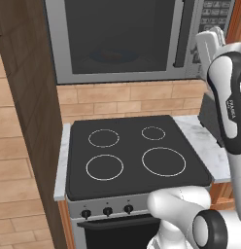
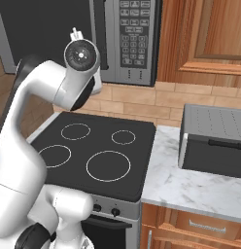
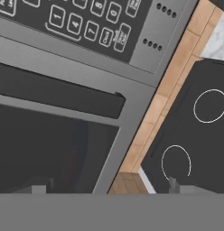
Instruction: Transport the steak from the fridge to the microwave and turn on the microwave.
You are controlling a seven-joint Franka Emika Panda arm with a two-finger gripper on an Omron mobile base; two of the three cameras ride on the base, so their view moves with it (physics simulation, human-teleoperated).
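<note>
Above the stove (image 1: 137, 155), the microwave (image 1: 122, 41) hangs with its dark glass door shut. Through the glass, in the left base view, a round plate (image 1: 115, 57) sits low in the cavity with the steak (image 1: 111, 53) lying on it as a dim reddish patch. The door handle (image 1: 180, 34) runs down the door's right edge, and the keypad (image 2: 133, 31) fills the strip beyond it.

The gripper (image 1: 212, 36) is raised just in front of the microwave's right side, near the handle and keypad. In the hand view the keypad (image 3: 73, 18) and handle (image 3: 55, 92) lie close and rolled sideways, with the two tips far apart at the bottom edge, so the jaws stand spread and grip nothing. Whether any part touches the microwave, I cannot tell.

The stove's four rings are bare. A brick backsplash (image 1: 132, 99) separates stove from microwave. A brick-patterned wall (image 1: 30, 112) stands beyond a narrow marble counter strip at the stove's left edge. To the right, a marble counter (image 2: 190, 189) carries a grey toaster oven (image 2: 215, 141), which sits well apart from the stove's edge.
</note>
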